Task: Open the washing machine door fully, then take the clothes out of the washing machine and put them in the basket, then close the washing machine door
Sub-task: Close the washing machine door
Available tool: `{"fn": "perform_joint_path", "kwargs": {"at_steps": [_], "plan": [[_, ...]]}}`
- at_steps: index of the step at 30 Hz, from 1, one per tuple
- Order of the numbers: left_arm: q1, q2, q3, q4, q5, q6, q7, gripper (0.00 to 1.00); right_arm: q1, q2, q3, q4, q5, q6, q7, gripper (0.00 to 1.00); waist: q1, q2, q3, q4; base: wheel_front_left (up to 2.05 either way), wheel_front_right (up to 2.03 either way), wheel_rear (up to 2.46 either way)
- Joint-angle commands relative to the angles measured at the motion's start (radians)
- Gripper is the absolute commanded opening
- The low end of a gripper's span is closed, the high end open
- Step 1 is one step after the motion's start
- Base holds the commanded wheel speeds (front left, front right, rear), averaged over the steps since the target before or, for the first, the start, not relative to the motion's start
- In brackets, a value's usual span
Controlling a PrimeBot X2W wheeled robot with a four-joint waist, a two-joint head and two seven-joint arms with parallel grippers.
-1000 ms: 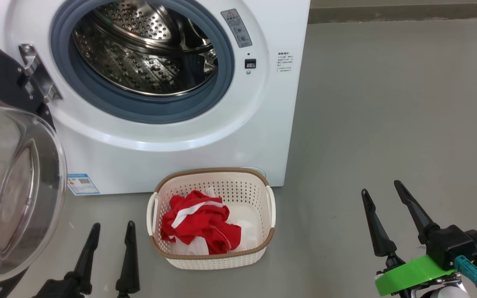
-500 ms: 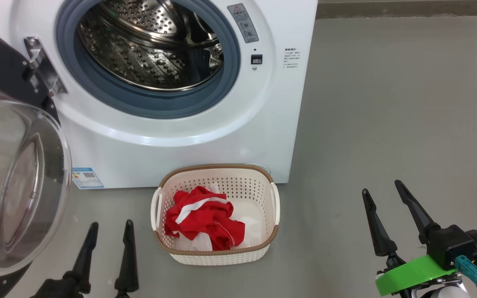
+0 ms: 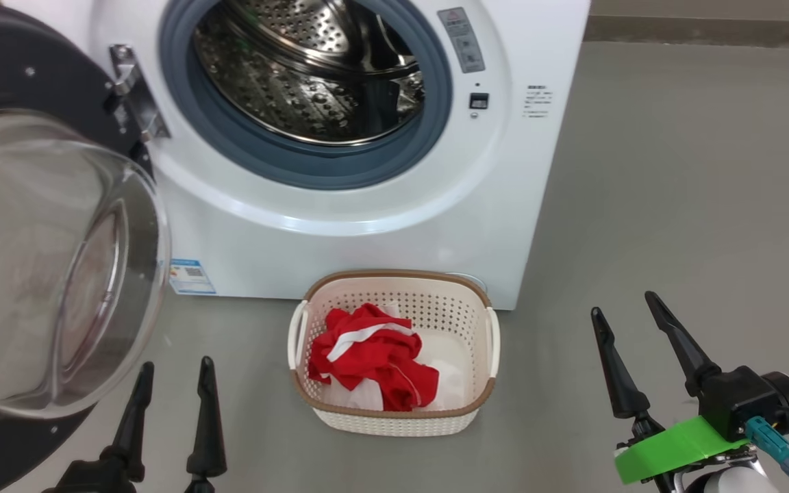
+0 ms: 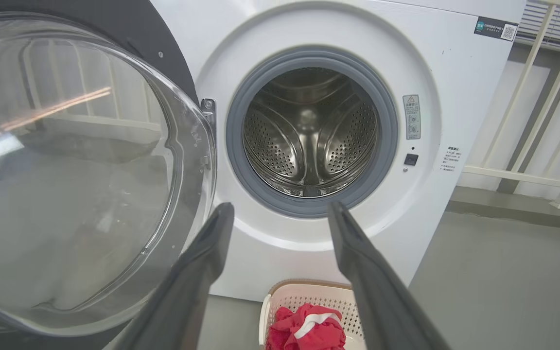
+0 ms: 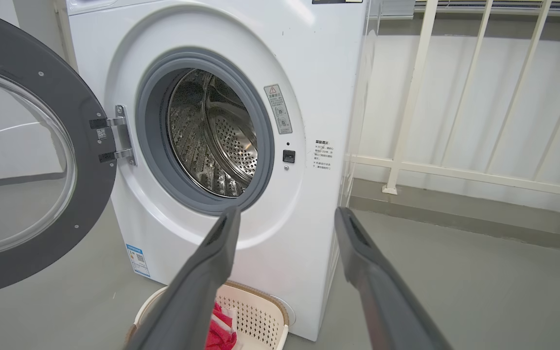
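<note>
The white washing machine [image 3: 381, 226] stands with its steel drum [image 3: 312, 75] bare. Its door [image 3: 45, 260] hangs swung wide open at the left, glass bowl toward me; the same door [image 4: 76, 165] [image 5: 22, 165] shows in both wrist views. The red and white clothes [image 3: 370, 356] lie in the basket [image 3: 394, 421] on the floor before the machine. My left gripper [image 3: 174, 366] is open, low at the left, between door and basket. My right gripper [image 3: 624, 305] is open at the lower right, away from the basket. Both hold nothing.
Grey floor [image 3: 675, 192] spreads to the right of the machine. A white railing [image 5: 455, 121] runs along the wall behind it. The door's glass bowl bulges out close to my left fingers [image 3: 135, 411].
The head camera has turned left, so machine, door and basket sit further right in the picture. Both grippers stay open and are moving.
</note>
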State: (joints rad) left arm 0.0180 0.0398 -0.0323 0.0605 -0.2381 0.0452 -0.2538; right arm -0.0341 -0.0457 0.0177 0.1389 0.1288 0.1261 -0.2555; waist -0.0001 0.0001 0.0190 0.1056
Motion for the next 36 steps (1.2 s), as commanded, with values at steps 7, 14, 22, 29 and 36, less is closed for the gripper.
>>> {"fn": "perform_joint_path", "kwargs": {"at_steps": [7, 14, 22, 29, 36], "plan": [[-0.011, 0.011, 0.018, -0.075, 0.015, 0.032, 0.004, 1.0, -0.049, -0.004, 0.051, -0.027, 0.004, 0.005, -0.006, 1.0, 0.0001, -0.0001, -0.008, 0.108, 0.0, 0.0, 0.0], [0.007, 0.012, 0.017, -0.115, 0.017, 0.052, 0.012, 1.0, -0.045, -0.004, 0.07, -0.024, -0.003, 0.005, -0.006, 1.0, 0.0001, -0.0001, -0.017, 0.2, 0.0, 0.0, 0.0], [0.016, 0.02, 0.02, -0.127, 0.02, 0.063, 0.011, 1.0, -0.041, -0.004, 0.087, -0.021, -0.006, 0.005, -0.006, 1.0, 0.0001, -0.0001, -0.03, 0.292, 0.0, 0.0, 0.0], [0.024, 0.021, 0.012, -0.156, 0.027, 0.077, 0.013, 1.0, -0.04, -0.004, 0.102, -0.019, -0.005, 0.005, -0.006, 1.0, 0.0001, -0.0001, -0.036, 0.37, 0.0, 0.0, 0.0], [0.042, 0.031, 0.027, -0.196, 0.028, 0.096, 0.016, 1.0, -0.063, -0.004, 0.13, -0.015, -0.005, 0.005, -0.006, 1.0, 0.0001, -0.0001, -0.028, 0.405, 0.0, 0.0, 0.0]]}}
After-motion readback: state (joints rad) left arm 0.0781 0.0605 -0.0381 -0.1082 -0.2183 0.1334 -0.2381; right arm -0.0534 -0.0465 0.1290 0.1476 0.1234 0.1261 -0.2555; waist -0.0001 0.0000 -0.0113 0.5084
